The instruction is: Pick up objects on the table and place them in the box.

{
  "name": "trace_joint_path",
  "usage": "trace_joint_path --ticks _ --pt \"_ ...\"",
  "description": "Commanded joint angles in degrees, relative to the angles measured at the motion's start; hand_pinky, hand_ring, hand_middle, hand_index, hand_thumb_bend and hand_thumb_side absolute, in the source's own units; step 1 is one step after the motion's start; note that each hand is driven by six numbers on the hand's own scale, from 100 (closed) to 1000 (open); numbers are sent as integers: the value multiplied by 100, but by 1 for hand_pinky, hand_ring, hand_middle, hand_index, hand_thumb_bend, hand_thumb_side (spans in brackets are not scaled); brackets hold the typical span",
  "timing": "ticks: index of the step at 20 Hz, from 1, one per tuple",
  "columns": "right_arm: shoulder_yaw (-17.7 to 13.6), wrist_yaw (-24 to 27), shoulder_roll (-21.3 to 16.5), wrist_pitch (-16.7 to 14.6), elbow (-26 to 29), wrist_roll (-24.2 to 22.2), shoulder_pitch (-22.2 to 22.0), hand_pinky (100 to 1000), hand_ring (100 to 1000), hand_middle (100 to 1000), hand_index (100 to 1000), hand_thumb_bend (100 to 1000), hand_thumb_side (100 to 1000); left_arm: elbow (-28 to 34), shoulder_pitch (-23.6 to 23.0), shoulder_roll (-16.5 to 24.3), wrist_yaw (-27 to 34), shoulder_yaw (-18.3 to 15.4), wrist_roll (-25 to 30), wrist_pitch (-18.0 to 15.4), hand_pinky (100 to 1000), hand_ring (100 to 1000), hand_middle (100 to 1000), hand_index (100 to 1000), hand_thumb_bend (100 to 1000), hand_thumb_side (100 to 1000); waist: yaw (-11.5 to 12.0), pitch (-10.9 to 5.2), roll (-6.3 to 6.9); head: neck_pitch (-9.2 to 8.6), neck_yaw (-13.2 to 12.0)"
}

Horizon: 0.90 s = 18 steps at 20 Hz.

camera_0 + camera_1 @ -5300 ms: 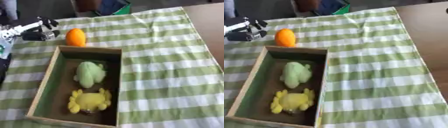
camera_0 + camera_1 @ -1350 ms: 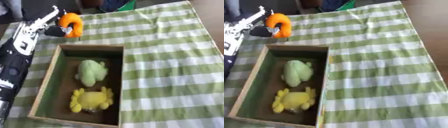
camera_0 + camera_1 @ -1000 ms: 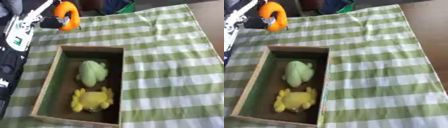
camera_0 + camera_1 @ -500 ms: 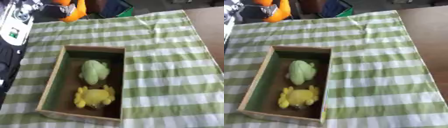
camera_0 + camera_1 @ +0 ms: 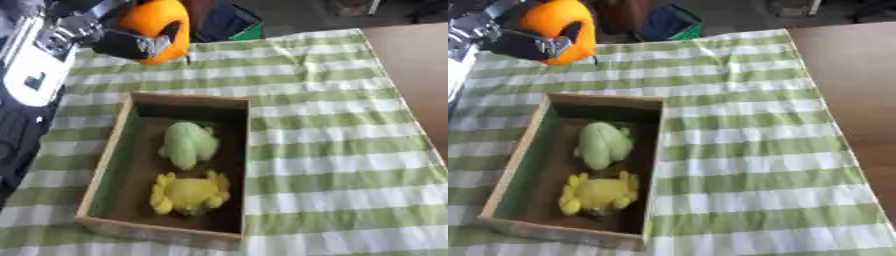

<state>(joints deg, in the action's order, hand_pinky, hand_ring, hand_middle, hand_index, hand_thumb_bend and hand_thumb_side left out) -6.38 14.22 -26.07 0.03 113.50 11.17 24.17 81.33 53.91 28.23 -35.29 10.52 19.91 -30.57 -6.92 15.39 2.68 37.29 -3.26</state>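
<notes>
My left hand (image 5: 131, 41) is raised at the upper left, its dark fingers curled round an orange ball-shaped thing (image 5: 159, 26). The hand holds it in the air, above the cloth just beyond the far end of the wooden box (image 5: 105, 160). Inside the box lie a pale green plush toy (image 5: 189, 144) at the far half and a yellow plush toy (image 5: 189, 192) at the near half. My left arm runs down the left edge. My right hand shows in neither view.
A green and white striped cloth (image 5: 332, 150) covers the table. Bare brown tabletop (image 5: 850, 85) lies to the right of it. Dark blue and green things (image 5: 229, 24) stand beyond the table's far edge.
My left hand closed on the orange thing where it lay on the cloth and lifted it up. The camera has tilted, so the whole picture shifted.
</notes>
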Motion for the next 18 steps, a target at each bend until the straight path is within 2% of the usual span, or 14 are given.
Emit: trace_joint_path --ticks 1,4,18 --pt "-69 9 -133 -11 109 48 13 729 721 563 822 100 854 242 14 -3 -254 109 104 -122 279 502 485 212 100 303 27 -142 -35 63 66" --pt "-82 -7 -152 -13 109 65 -31 729 721 562 822 100 853 280 -95 26 -463 244 121 -202 233 460 480 215 100 296 65 -155 -36 102 113" --pt "-123 -64 -131 1 109 51 -108 728 719 557 822 100 849 42 -430 -148 -734 607 619 -494 237 465 488 230 100 269 89 -60 -35 116 145"
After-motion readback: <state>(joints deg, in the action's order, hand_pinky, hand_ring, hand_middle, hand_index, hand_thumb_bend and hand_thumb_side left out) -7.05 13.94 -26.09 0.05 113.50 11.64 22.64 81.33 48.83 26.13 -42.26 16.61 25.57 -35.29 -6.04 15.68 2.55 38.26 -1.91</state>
